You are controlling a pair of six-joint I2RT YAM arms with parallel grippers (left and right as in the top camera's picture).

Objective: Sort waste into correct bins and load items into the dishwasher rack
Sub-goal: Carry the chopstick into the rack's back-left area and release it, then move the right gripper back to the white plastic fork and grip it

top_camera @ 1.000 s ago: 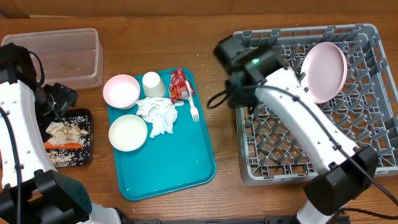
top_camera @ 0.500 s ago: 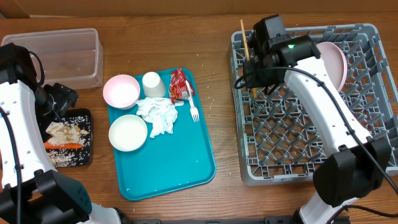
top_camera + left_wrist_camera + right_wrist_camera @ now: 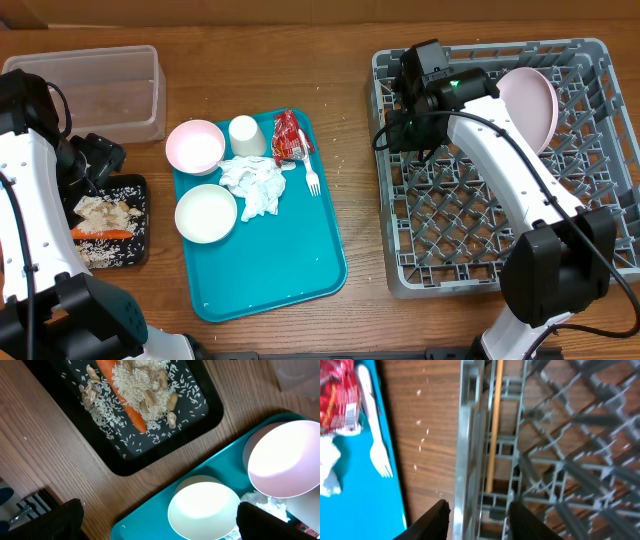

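Observation:
My right gripper (image 3: 399, 124) (image 3: 480, 521) hangs open over the left wall of the grey dishwasher rack (image 3: 470, 250) (image 3: 468, 435). A thin wooden stick (image 3: 492, 425) lies free inside that wall. The pink plate (image 3: 527, 108) stands in the rack's back. On the teal tray (image 3: 290, 270) sit a pink bowl (image 3: 195, 146), a white bowl (image 3: 206, 213), a cup (image 3: 245, 134), napkins (image 3: 258, 185), a red wrapper (image 3: 290, 135) and a fork (image 3: 311, 172). The black tray (image 3: 141, 190) (image 3: 200, 422) holds a carrot (image 3: 122, 395) and rice (image 3: 142, 377). My left gripper (image 3: 100, 162) (image 3: 160, 525) is open and empty above the black tray.
A clear plastic tub (image 3: 100, 90) stands at the back left, behind the black tray. Rice grains are scattered on the wood between the teal tray and the rack. The pink bowl (image 3: 285, 457) sits beside the white one.
My right gripper carried the wooden stick to the rack's left wall, came down and opened; the stick now lies in the rack. The left arm has not moved.

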